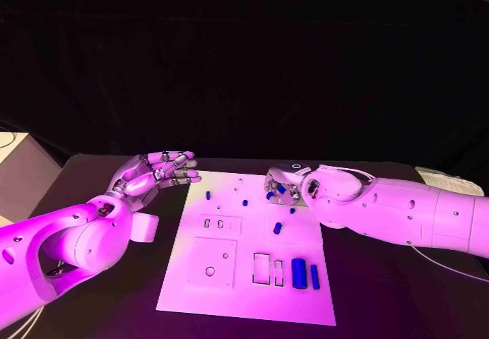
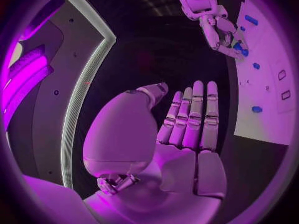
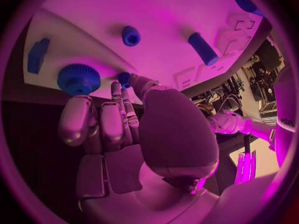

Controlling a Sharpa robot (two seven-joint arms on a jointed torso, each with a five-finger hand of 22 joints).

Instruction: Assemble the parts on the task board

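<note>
Pinching small blue peg (image 3: 124, 78): right hand (image 1: 286, 185) | peg axis unclear | left hand (image 1: 155, 173) released, beside task board (image 1: 193, 282)

— Where does the task board (image 1: 204, 293) sit?
— In the middle of the tabletop (image 1: 387, 311), between the two arms.

— And the hands?
— The left hand (image 1: 152, 175) hovers just off the board's far left corner. The right hand (image 1: 285, 185) is over the board's far edge, right of centre, with a small part (image 3: 124, 78) at its fingertips (image 3: 118, 92).

— What lies on the board?
— Small pegs (image 1: 244, 202) toward the far end. Near the front right, two long parts (image 1: 299, 272) lie side by side, just right of two slots (image 1: 262, 268).
</note>
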